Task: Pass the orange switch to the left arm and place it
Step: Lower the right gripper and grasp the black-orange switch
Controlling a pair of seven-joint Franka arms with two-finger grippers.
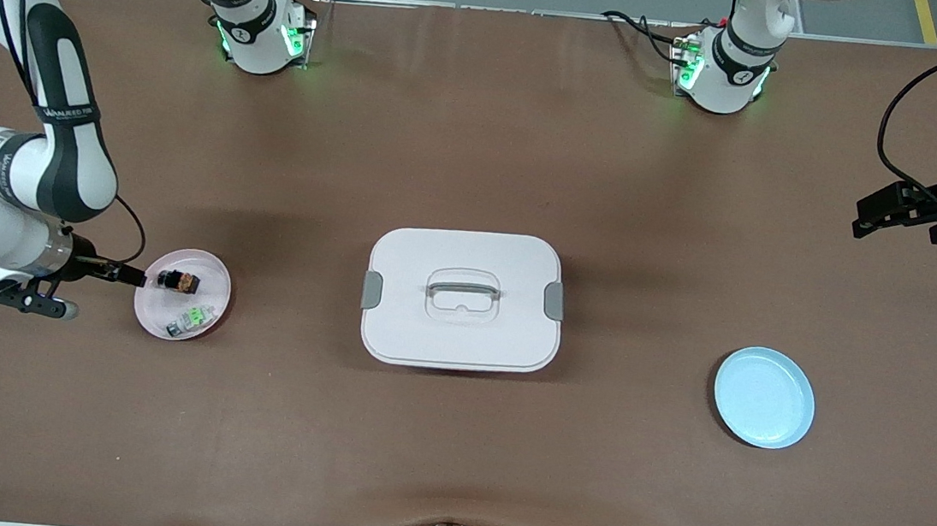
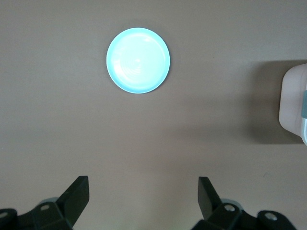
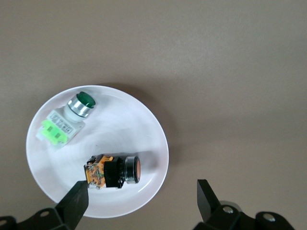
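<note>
Lying flat on pink plate (image 1: pixel 211 307), orange switch (image 1: pixel 179 280) w/ axis along table's length.

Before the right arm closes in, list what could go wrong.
1. The open right pincer hangs over the pink plate, where the green-capped switch lies beside the small black-and-orange switch; it may nudge or grab the wrong part.
2. The large white lidded box sits mid-table, so a low crossing could clip it.
</note>
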